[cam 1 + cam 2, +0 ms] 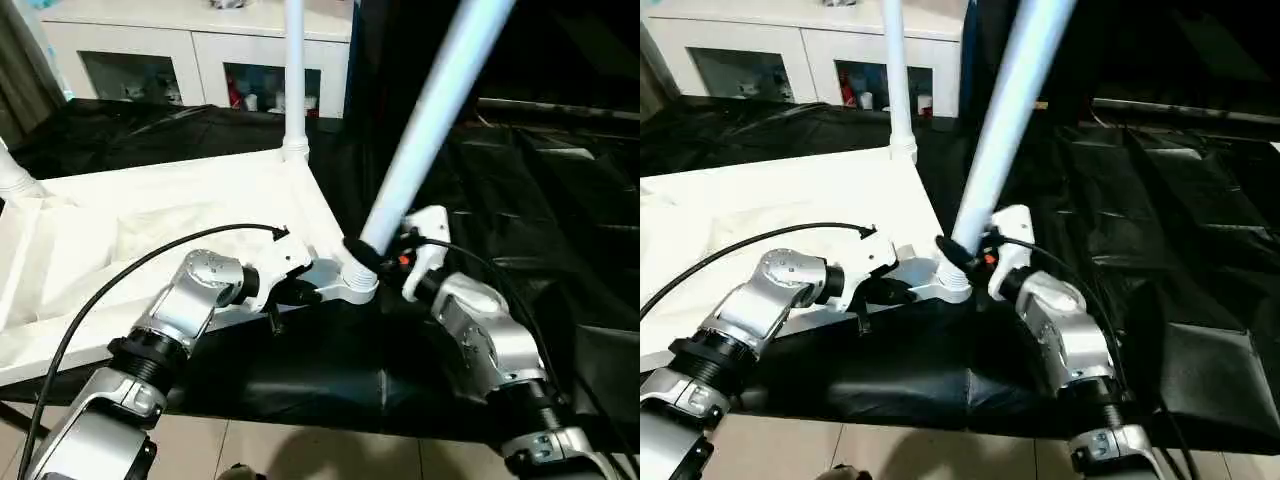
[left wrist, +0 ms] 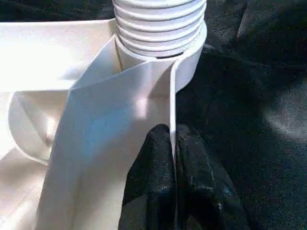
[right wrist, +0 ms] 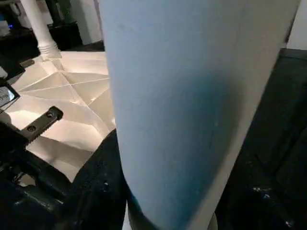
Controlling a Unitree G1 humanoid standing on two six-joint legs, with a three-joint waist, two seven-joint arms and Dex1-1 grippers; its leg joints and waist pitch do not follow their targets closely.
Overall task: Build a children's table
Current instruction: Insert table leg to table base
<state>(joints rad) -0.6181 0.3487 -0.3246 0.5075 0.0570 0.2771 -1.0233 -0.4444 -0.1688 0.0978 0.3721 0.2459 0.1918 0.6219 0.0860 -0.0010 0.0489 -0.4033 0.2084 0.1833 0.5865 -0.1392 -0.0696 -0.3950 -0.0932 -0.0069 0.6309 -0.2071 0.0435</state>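
While pinched by fingers [image 2: 158,172], rim [image 2: 173,96].

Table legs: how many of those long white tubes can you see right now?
3. One leg leans at the near corner socket, in the right gripper. One leg stands upright at the far corner. One leg shows at the picture's left edge. A fourth may be hidden.
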